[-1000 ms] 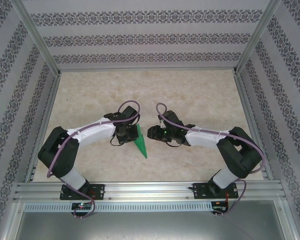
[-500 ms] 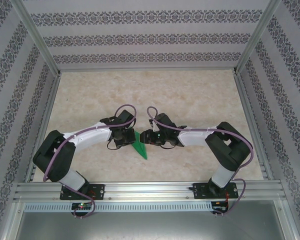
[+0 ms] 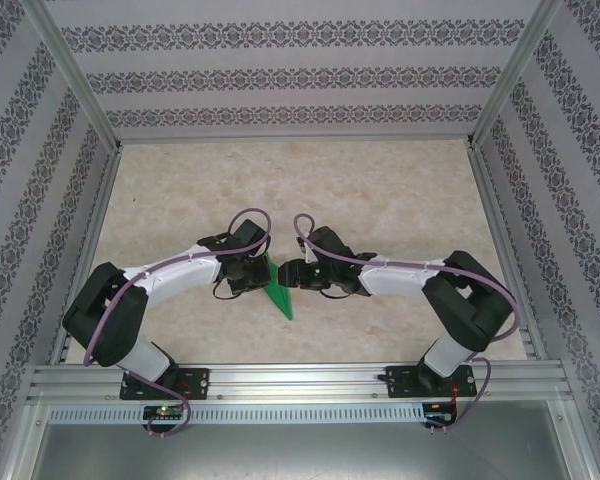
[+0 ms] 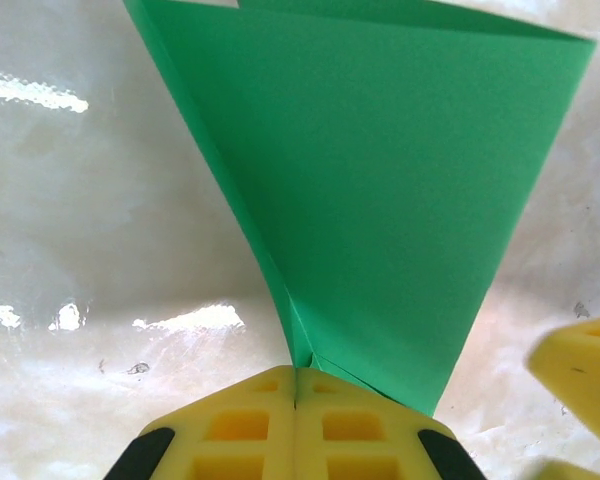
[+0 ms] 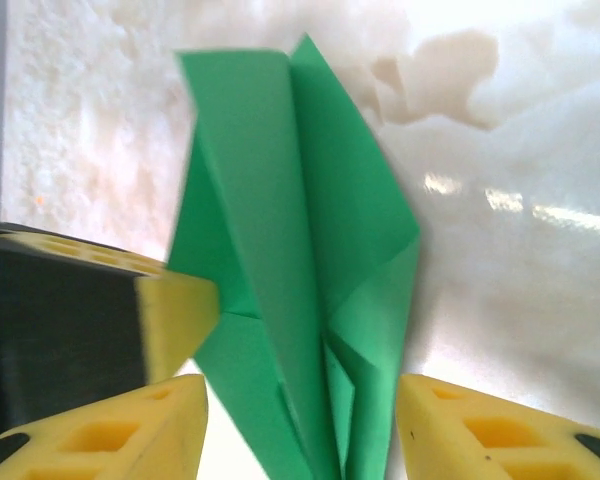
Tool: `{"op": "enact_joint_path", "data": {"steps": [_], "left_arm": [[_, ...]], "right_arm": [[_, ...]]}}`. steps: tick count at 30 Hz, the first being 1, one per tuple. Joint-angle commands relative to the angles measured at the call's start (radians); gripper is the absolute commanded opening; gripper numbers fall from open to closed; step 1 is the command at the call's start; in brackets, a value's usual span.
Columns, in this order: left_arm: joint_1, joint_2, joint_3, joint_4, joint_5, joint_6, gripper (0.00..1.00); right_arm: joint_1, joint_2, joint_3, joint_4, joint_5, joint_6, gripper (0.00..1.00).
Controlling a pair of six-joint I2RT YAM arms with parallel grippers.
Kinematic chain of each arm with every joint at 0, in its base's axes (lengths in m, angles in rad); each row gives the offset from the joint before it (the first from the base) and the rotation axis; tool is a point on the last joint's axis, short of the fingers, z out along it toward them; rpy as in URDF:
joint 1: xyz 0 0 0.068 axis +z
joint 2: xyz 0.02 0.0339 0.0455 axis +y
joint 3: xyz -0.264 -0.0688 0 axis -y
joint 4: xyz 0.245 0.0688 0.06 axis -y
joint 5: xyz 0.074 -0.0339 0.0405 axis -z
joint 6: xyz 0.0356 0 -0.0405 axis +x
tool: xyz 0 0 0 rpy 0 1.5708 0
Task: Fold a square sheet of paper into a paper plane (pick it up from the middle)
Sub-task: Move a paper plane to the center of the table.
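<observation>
Finds the right fingers (image 5: 480, 430) moved in since a second ago: then just beside the paper plane (image 5: 300, 250), now straddling it, spread open with one finger on each side and the green folds between. Cannot tell whether either pad presses the paper yet; the right-hand one sits just beside a flap.

Keeps the left fingers (image 4: 280, 430) closed, as a second ago, pinching the plane's ridge right at their tips, with the broad end fanning away from them.

Places the plane between the two sets of fingers, low over the desk (image 3: 380, 190), its point aimed toward the arm bases in the top view.

Reads as a second hold being set up on a dart already mostly folded, probably for a last crease or for spreading the wings. Calls for care that the right fingers close on the folds without dragging the ridge out of the left pinch.

Leaves unclear whether the plane's lower edge rests on the desk or hangs clear. Cuts off the paper's far edge in the left wrist view, blurs its left edge in the right wrist view, and buries the pinch under both wrists from above.
</observation>
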Motion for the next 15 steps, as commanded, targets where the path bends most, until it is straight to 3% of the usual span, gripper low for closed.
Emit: {"op": "enact_joint_path", "data": {"steps": [1, 15], "left_arm": [[0.011, -0.021, -0.006, 0.039, 0.013, 0.019, 0.01], [0.014, -0.023, -0.007, 0.041, 0.026, 0.028, 0.01]], "right_arm": [[0.009, -0.039, -0.019, -0.010, 0.040, -0.030, 0.54], [0.073, 0.054, 0.017, 0.046, 0.016, -0.034, 0.54]]}}
